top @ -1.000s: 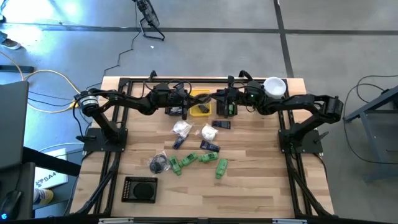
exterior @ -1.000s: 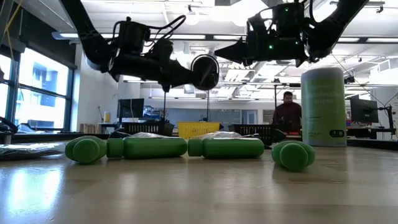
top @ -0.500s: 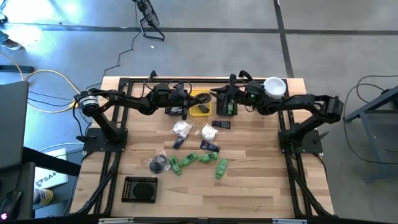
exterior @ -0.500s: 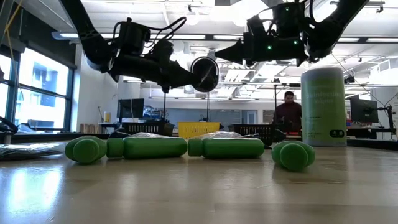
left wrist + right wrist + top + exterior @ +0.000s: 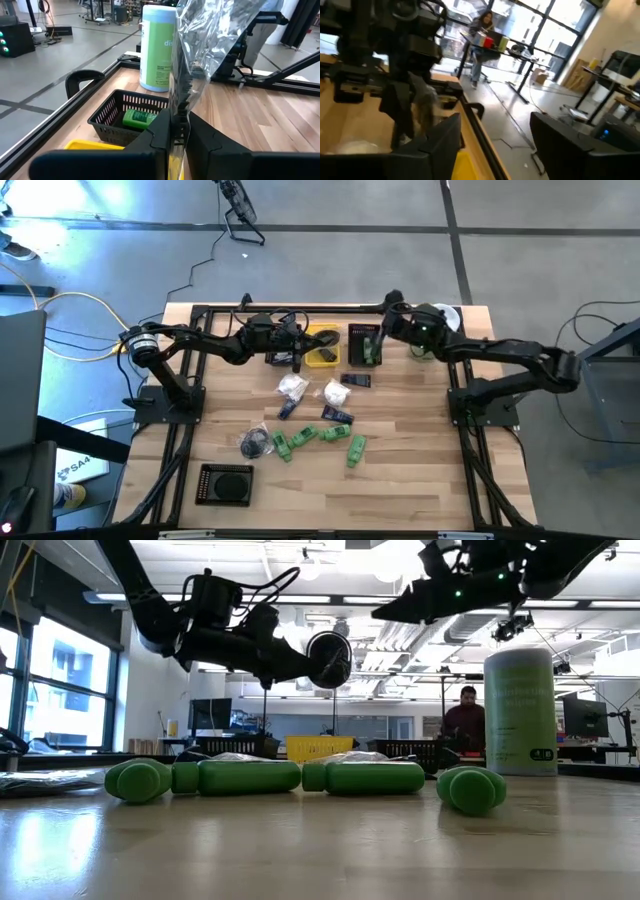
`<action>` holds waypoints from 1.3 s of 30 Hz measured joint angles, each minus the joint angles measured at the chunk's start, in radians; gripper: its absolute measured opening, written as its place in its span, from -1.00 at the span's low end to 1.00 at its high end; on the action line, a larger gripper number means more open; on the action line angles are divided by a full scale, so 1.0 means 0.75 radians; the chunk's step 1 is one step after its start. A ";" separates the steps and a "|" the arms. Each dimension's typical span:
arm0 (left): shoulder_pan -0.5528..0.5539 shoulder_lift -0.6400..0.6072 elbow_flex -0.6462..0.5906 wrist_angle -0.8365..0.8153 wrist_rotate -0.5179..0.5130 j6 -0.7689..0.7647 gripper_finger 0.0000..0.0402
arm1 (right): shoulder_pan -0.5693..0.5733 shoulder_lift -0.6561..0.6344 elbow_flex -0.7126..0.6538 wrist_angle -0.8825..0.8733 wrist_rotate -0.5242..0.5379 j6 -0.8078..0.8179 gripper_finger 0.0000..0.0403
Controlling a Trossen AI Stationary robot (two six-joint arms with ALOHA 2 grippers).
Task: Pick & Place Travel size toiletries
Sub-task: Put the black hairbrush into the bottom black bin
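Observation:
My left gripper [image 5: 297, 350] hangs over the yellow bin [image 5: 322, 347] at the table's far side, shut on a clear crinkly packet [image 5: 210, 35]. My right gripper [image 5: 386, 318] is open and holds nothing. It hovers just right of the black bin [image 5: 362, 340] and above it, fingers [image 5: 445, 137] wide apart. A green bottle [image 5: 140, 117] lies inside the black bin. More toiletries lie mid-table: green bottles [image 5: 300, 438], white packets [image 5: 292, 387], dark tubes [image 5: 337, 415] and a black round piece [image 5: 255, 442]. My left gripper pinches the packet's crimped edge [image 5: 176, 116] between its two fingers. The fingers come from the table's left, slanting a little downward. The rest of the packet sticks out ahead of the fingertips, clear of the bins and the table.
The big pale-green cylinder [image 5: 441, 318] with its white lid stands at the far right corner, close to my right arm. A black tray [image 5: 225, 483] lies near the front left. A person [image 5: 463, 720] stands in the room beyond the table.
My right gripper has opened, risen and drawn back from over the black bin toward the table's right edge. The green bottle now lies uncovered in that bin. My left gripper has kept still with its packet.

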State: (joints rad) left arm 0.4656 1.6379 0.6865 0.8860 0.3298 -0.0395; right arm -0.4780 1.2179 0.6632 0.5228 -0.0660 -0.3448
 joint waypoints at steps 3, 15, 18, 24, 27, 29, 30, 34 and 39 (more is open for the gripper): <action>0.000 0.000 0.000 -0.001 -0.001 0.000 -0.86 | -0.038 -0.032 0.000 -0.090 0.002 0.000 0.17; -0.002 -0.105 -0.001 -0.185 -0.002 -0.195 -0.83 | -0.138 0.000 0.000 -0.138 -0.093 0.010 0.04; -0.002 -0.173 -0.001 -0.319 0.000 -0.254 -0.83 | -0.157 0.000 0.000 -0.111 -0.115 0.010 0.01; -0.002 -0.321 0.000 -0.638 0.133 -0.305 -0.82 | -0.194 0.000 0.000 -0.063 -0.205 0.010 -0.05; -0.016 -0.401 -0.002 -0.778 0.239 -0.344 -0.82 | -0.212 0.000 0.000 -0.034 -0.203 0.010 -0.08; -0.042 -0.458 -0.002 -0.883 0.252 -0.379 -0.82 | -0.221 0.000 0.000 -0.020 -0.204 0.010 -0.09; -0.061 -0.488 -0.002 -0.936 0.253 -0.391 -0.82 | -0.222 0.000 0.000 -0.018 -0.205 0.010 -0.10; -0.156 -0.610 -0.002 -1.128 0.251 -0.472 -0.82 | -0.221 0.000 0.000 -0.017 -0.214 0.016 -0.13; -0.285 -0.768 0.030 -1.484 0.238 -0.646 -0.81 | -0.220 0.000 0.000 -0.008 -0.241 0.020 -0.14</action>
State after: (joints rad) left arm 0.2518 1.0621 0.7090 -0.2269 0.5085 -0.5242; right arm -0.6434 1.2182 0.6632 0.5167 -0.2470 -0.3302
